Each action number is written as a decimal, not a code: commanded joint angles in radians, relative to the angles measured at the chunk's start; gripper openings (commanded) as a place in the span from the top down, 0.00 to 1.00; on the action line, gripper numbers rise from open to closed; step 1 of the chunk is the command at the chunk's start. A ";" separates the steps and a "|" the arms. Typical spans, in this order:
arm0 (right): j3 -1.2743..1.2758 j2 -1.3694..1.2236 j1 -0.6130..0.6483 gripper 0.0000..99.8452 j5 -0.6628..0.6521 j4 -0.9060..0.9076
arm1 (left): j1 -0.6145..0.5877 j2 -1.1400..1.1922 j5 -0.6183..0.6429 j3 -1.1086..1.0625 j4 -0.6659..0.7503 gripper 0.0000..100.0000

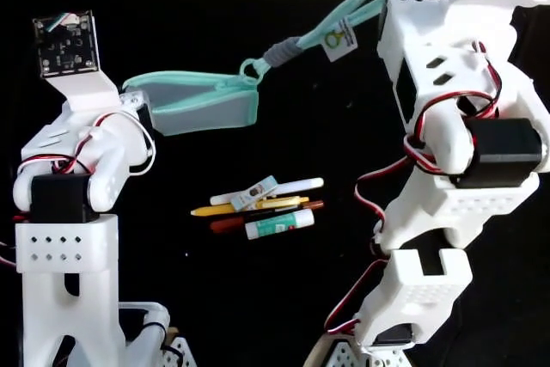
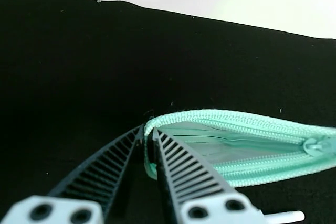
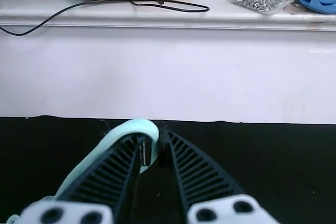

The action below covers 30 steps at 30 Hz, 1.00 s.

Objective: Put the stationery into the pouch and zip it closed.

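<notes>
- My left gripper (image 2: pixel 148 139) is pressed together on the end corner of the pouch (image 1: pixel 202 107), right where the zip teeth begin. I judge this grip anchors that end so the mouth can be worked.
- My right gripper (image 3: pixel 155 142) is pinched on the mint strap (image 3: pixel 132 129), held high and well away from the other end. That pulls strap and pouch into one taut line above the black table (image 1: pixel 258 307).
- The zip is open along the stretch my left wrist camera shows, with grey lining between the two rows of teeth and the slider (image 2: pixel 315 146) at the far end.
- I see nothing inside the pouch, though the deeper part is hidden from me, so I cannot be sure.
- The stationery (image 1: pixel 266 206) lies in a loose pile on the table below the pouch and apart from it — pens, a white marker and what looks like a glue stick. The packing has not begun.
</notes>
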<state>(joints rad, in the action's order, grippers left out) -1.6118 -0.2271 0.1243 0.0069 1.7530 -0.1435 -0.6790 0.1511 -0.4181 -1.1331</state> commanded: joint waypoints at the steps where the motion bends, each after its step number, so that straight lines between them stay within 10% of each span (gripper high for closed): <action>1: 0.025 0.002 -0.028 0.98 0.005 0.010 | 0.007 0.007 0.008 -0.013 -0.021 0.99; 9: 0.367 0.012 -0.007 0.75 -0.005 0.010 | 0.007 0.012 0.008 -0.008 -0.017 0.99; 30: 0.901 0.005 0.159 0.75 -0.104 0.002 | 0.076 0.268 0.012 0.263 -0.023 0.99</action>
<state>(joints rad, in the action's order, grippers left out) -0.7173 -0.2317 0.2777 -0.0667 1.7530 -0.0928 -0.5148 0.1511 -0.2248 -1.1469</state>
